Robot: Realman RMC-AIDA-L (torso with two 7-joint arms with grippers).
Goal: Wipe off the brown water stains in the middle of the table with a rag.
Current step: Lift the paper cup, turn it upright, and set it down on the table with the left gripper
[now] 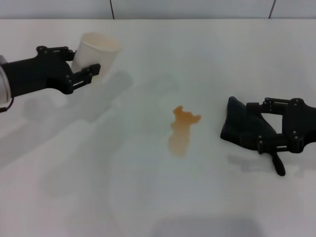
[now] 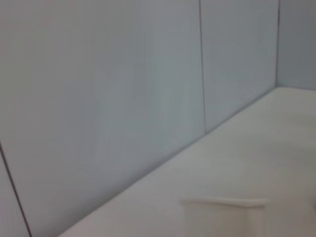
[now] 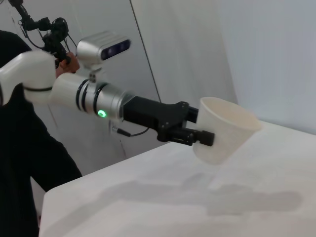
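The bare white desk [image 1: 148,207] fills the near part of the head view. Past it, in the middle of the desk, lie the brown water stains [image 1: 181,129]: one thin orange-brown blotch of irregular shape, darker at its far lobes. To the right of the stains, near but apart from them, lies the rag [image 1: 243,128], a black lumpy wad resting on the desk. My right gripper [image 1: 269,126] is at the rag, its jaws wide open over the wad's right part; a thin dark strip hangs out toward the near edge. My left gripper [image 1: 85,70] is raised at the far left, well apart from the stains. Its jaws hold a white cup [image 1: 96,53] by the side wall, tilted, with the open mouth turned up and away from me.
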